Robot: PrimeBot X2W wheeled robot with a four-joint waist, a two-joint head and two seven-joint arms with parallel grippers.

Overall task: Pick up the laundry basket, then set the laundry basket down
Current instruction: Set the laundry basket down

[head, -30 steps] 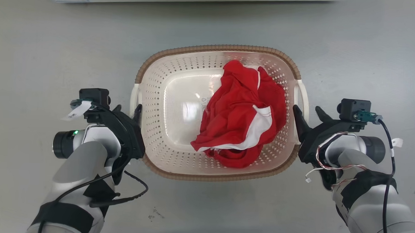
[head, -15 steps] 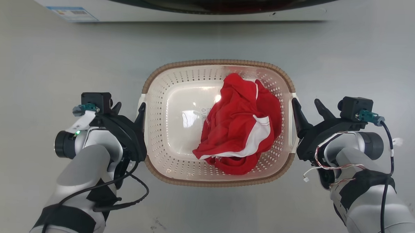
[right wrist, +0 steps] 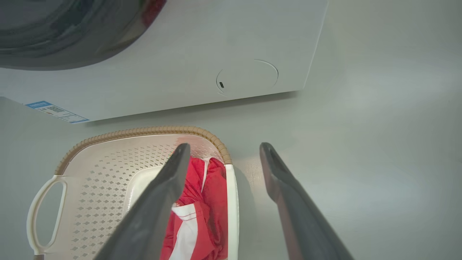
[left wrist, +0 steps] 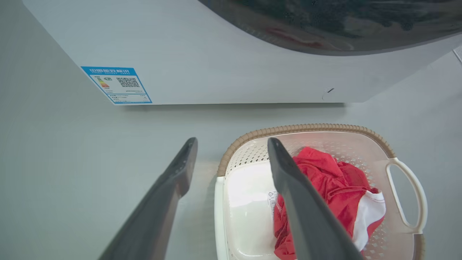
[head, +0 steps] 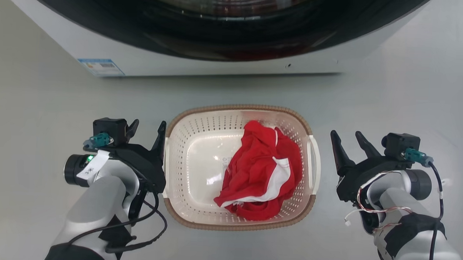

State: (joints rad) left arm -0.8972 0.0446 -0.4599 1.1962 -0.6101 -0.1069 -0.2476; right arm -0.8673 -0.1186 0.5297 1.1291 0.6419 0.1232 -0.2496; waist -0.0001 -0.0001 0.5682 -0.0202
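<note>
The laundry basket [head: 184,143], cream with a brown rim, stands on the grey floor before the washing machine. A red and white garment [head: 260,173] lies in its right half. My left gripper [head: 148,125] is open just left of the basket, its inner finger close by the left white handle [head: 166,158]. In the left wrist view that gripper [left wrist: 231,141] straddles the basket's [left wrist: 306,127] left edge from above. My right gripper [head: 345,134] is open, a small gap away from the right handle [head: 314,163]. In the right wrist view, one finger of the gripper [right wrist: 224,146] lies over the basket [right wrist: 144,130].
The white washing machine [head: 218,68] with its dark round door [head: 220,22] fills the far side, a blue label [head: 101,67] at its lower left. Its round service cover [right wrist: 247,76] is in the right wrist view. Bare grey floor [head: 390,93] surrounds the basket.
The camera has risen, so the basket looks smaller and the washing machine has come into view. Both grippers have drawn away from the handles, the right one clearly outward.
</note>
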